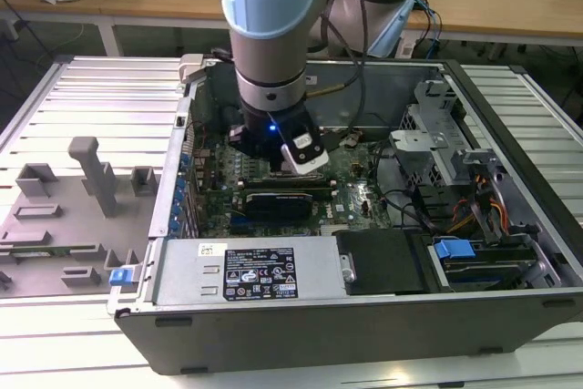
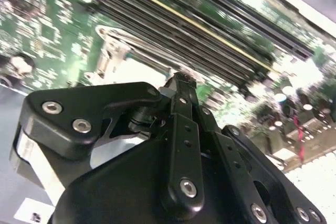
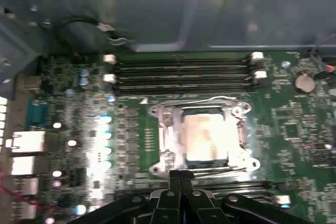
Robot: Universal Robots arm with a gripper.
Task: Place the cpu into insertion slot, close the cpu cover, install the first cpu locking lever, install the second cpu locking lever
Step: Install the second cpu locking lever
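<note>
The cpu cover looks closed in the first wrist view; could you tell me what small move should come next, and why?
Probably nudge the shut gripper onto a locking lever: the cpu lies under the closed cpu cover, and the gripper's tips sit at the cover's edge. I cannot tell whether either lever is latched.

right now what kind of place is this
Probably a robotics lab or test workstation: an opened computer case sits on a slatted metal table, with wooden desks behind. The claw is near the cpu cover.

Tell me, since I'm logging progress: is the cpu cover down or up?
Down: the cpu cover lies flat around the cpu in the first wrist view.
</note>
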